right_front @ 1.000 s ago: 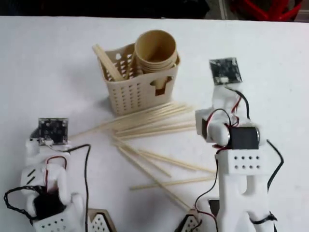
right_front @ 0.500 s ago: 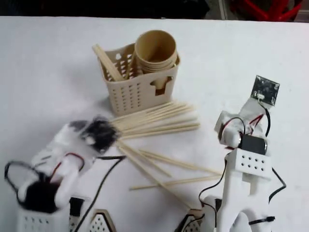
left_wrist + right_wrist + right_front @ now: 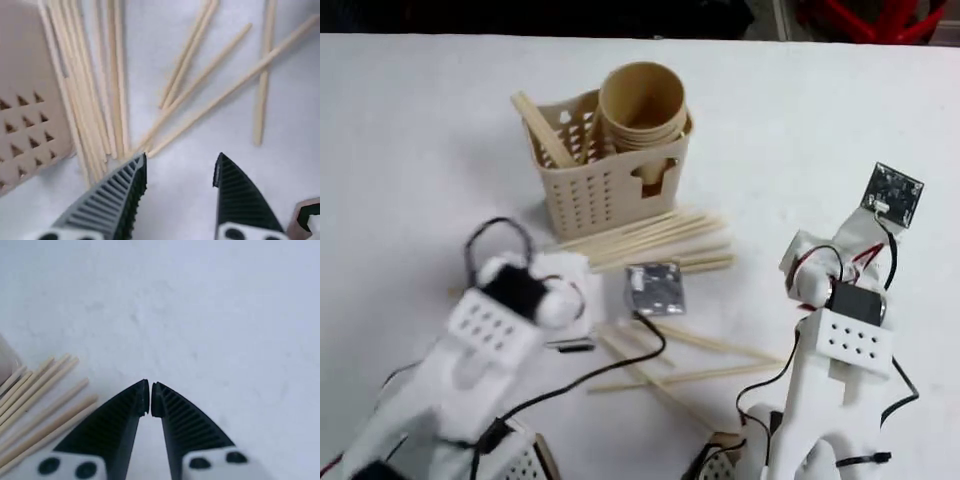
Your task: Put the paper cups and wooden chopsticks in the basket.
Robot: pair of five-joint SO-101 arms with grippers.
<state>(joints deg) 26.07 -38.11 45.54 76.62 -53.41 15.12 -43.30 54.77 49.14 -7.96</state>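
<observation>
No writing can be read on the basket [image 3: 588, 196] or paper cups [image 3: 642, 100]; a circuit board [image 3: 653, 289] perhaps bears marks, too small to tell.

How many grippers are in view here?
2. The left gripper is open over the loose chopsticks by the basket; the right gripper is shut over bare table beside them.

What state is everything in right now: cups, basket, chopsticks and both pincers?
Basket: upright, partly filled.
Cups: stacked, upright in the basket.
Chopsticks in the basket: leaning against its rim.
Loose chopsticks: lying flat, scattered beside the basket.
Left pincer: open, empty, over the loose chopsticks.
Right pincer: shut, empty.
</observation>
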